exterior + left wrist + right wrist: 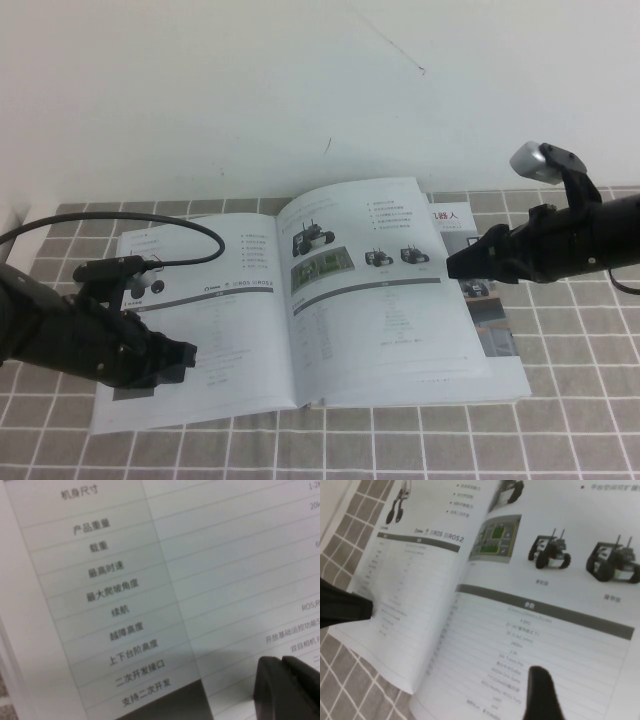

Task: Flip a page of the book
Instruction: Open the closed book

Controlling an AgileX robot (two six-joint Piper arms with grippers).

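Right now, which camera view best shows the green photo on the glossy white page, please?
The right wrist view: the green photo is large beside the book's fold. The high view shows it small; the left wrist view shows only table text.

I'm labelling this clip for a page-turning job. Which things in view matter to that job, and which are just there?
Part of the job:
- the book, lying open
- the page, its outer edge raised
- right gripper, at that raised edge
- left gripper, resting on the left-hand leaf, fingers together

Just there:
- grey tiled table
- white wall
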